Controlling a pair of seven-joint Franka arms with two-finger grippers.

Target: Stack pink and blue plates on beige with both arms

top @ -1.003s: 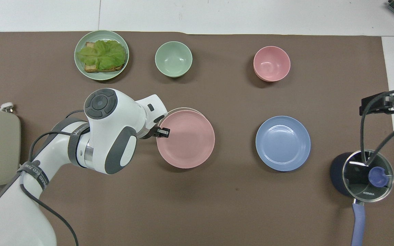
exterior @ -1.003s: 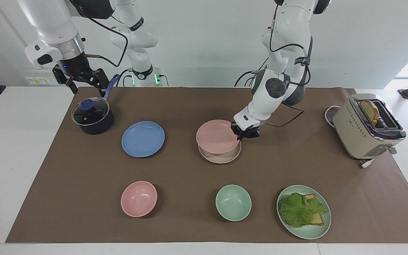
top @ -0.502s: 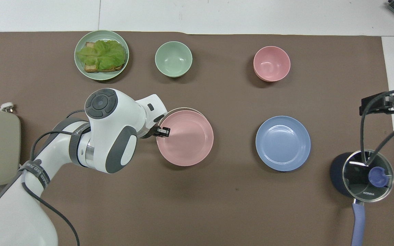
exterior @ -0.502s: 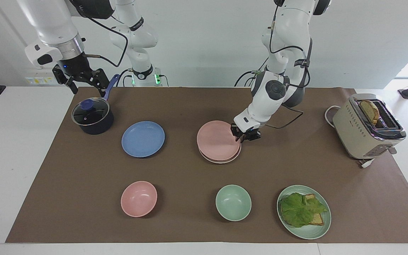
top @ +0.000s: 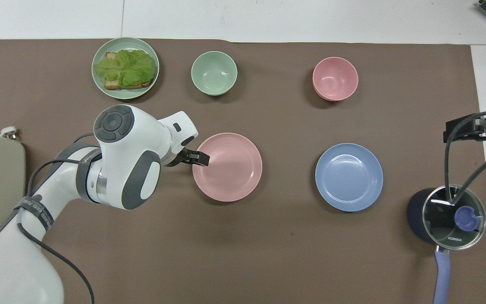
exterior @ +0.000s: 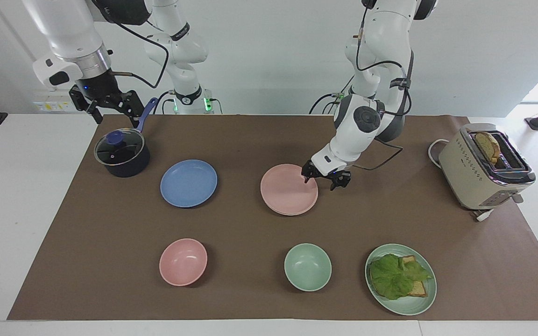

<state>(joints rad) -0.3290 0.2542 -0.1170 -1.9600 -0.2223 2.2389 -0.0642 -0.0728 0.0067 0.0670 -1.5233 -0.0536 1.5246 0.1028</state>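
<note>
Left end effector [exterior: 325,179] spread apart at rim of pink plate [exterior: 289,190], now resting on beige plate [exterior: 292,213]. Blue plate [exterior: 188,183] alone, toward the right arm's end, not yet stacked. Right end effector [exterior: 105,106] apart, waiting above pot [exterior: 122,154].

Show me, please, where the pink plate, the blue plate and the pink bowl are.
pink plate [exterior: 287,191]: facing view, centre of its top face.
blue plate [exterior: 188,183]: facing view, centre of its face.
pink bowl [top: 335,78]: overhead view, inside bottom.
</note>
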